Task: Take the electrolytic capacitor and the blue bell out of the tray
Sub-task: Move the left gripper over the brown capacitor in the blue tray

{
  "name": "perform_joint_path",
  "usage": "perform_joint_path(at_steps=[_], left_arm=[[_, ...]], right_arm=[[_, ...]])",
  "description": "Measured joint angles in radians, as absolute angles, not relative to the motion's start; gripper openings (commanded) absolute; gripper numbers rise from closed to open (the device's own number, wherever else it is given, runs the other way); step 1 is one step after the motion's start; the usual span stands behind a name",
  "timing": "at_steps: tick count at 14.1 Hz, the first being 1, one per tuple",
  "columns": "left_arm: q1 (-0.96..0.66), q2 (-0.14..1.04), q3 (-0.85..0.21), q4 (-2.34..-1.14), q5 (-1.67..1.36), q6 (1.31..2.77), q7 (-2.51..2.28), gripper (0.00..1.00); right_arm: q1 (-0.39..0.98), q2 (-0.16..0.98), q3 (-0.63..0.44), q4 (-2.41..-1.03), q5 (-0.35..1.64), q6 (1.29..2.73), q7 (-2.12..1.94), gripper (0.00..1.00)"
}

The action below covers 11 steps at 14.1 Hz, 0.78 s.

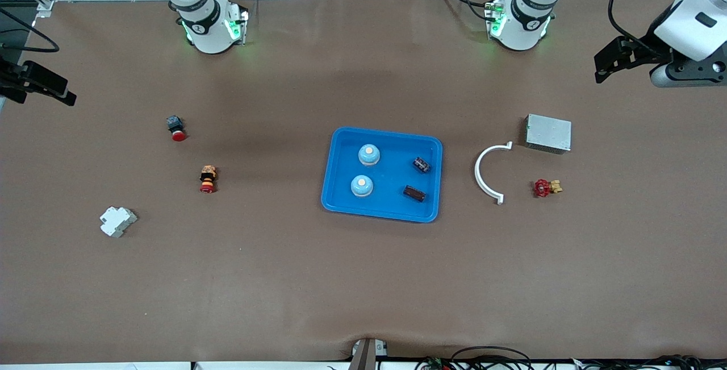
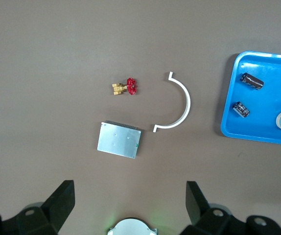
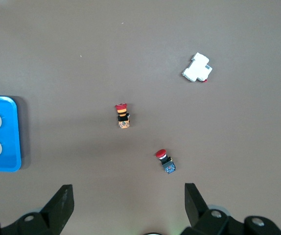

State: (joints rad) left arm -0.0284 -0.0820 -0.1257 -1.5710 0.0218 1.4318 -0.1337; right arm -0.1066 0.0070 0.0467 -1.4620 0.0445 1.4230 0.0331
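I see the tray (image 1: 381, 174) at the middle of the tabletop (image 1: 363, 279), with nothing lifted out yet; two blue bells (image 1: 368, 155) sit in its half toward the right arm's end, two dark capacitors (image 1: 421, 165) in its half toward the left arm's end. I judge the first step is a reach; I would send the left gripper (image 1: 605, 67) from its spot at the tray's two o'clock down over one capacitor, fingers set across the barrel's short width, clear of the rim; the right gripper (image 1: 48, 86), out at the tray's ten o'clock, I would bring over a bell, closing on the dome's sides. Both pairs of fingers (image 2: 62, 200) stand wide apart, holding and touching nothing.
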Motion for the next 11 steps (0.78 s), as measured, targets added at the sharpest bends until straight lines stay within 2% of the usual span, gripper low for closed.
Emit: perform_joint_path(at_steps=[5,11], left_arm=[[-0.028,-0.072,-0.126,-1.569,0.022,1.428,-0.134,1.0],[-0.036,0.055,-0.146,-1.583,0.016,1.425,-0.277,1.0]], right_arm=[[-0.107,0.007,0.047,-1.462,0.045,1.423,0.029,1.0],[-0.107,0.007,0.046,-1.461,0.043,1.422,-0.025,1.0]])
